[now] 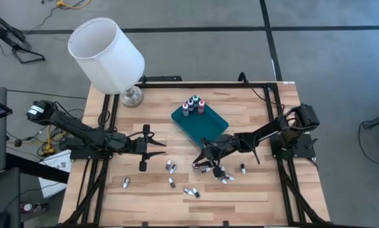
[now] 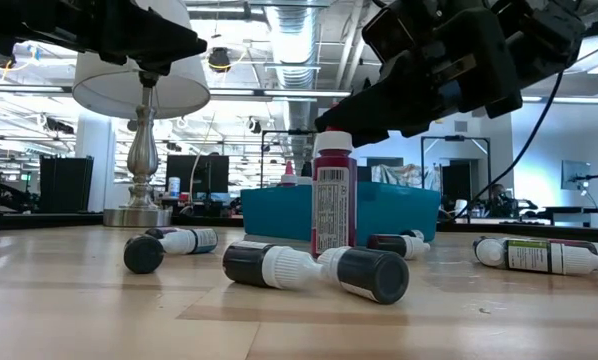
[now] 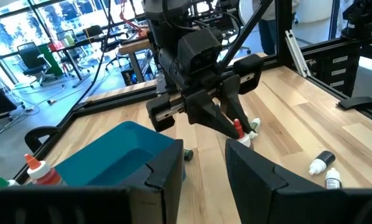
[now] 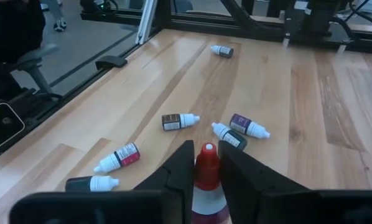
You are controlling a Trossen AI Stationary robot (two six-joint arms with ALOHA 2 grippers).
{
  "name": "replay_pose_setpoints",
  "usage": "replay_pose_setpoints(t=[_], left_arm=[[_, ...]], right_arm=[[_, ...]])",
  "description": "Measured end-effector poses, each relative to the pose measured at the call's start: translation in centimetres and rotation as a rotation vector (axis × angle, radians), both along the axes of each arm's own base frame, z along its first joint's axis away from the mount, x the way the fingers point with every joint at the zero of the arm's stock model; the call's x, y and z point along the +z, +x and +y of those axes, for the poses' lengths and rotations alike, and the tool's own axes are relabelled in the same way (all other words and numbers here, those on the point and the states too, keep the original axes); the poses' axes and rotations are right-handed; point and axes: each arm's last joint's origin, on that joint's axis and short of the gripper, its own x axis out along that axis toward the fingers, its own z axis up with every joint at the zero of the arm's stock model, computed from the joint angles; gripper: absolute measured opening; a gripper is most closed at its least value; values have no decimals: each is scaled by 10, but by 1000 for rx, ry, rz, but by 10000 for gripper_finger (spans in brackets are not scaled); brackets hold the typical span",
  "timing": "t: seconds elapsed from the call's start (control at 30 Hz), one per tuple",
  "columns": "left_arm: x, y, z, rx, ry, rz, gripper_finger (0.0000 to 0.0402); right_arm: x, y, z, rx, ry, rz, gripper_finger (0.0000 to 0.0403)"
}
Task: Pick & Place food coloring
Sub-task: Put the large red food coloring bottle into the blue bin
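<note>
Right now the right end effector (image 1: 208, 166) sits low in the centre of the high view, just below the teal tray (image 1: 210, 127), its fingers closed on a red-capped food coloring bottle (image 4: 206, 167). In the right wrist view that bottle stands upright between the two dark fingers, its pointed red cap poking up past them. The low view shows the same gripped bottle (image 2: 333, 200) upright in mid-frame, its base at the wooden desk (image 1: 265, 196); whether it touches the wood I cannot tell.

Four bottles (image 1: 193, 105) stand upright in the upper left corner of the tray. Other bottles lie on their sides on the desk: a cluster (image 1: 226, 178) just right of the right end effector, one (image 1: 243, 168) farther right, a pair (image 1: 191, 192) lower centre, three (image 1: 171, 168) left of centre and one (image 1: 126, 183) at lower left. In the low view, two dark bottles with whitish caps (image 2: 314, 270) lie touching in front of the gripped one.

The left end effector (image 1: 156, 148) hovers left of centre in the high view, fingers spread apart and holding nothing. A white-shaded lamp (image 1: 107, 54) stands at the upper left corner of the desk.
</note>
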Motion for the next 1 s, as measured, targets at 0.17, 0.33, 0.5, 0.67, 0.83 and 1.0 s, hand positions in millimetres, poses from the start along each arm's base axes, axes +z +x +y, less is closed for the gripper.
replay_pose_setpoints(t=[0.17, 0.33, 0.5, 0.67, 0.83, 1.0], left_arm=[[0, 0, 0, 0, 0, 0, 114], [0, 0, 0, 0, 0, 0, 114], [0, 0, 0, 0, 0, 0, 114], [0, 0, 0, -1, 11, 0, 114], [0, 0, 0, -1, 10, 0, 114], [0, 0, 0, -1, 10, 0, 114]], right_arm=[[0, 0, 0, 1, 0, -1, 47], [0, 0, 0, 1, -2, -2, 45], [1, 0, 0, 7, -15, -15, 46], [12, -2, 0, 11, -26, -57, 45], [36, -7, -3, 13, -39, -149, 44], [63, -14, -11, -72, -54, -233, 45]])
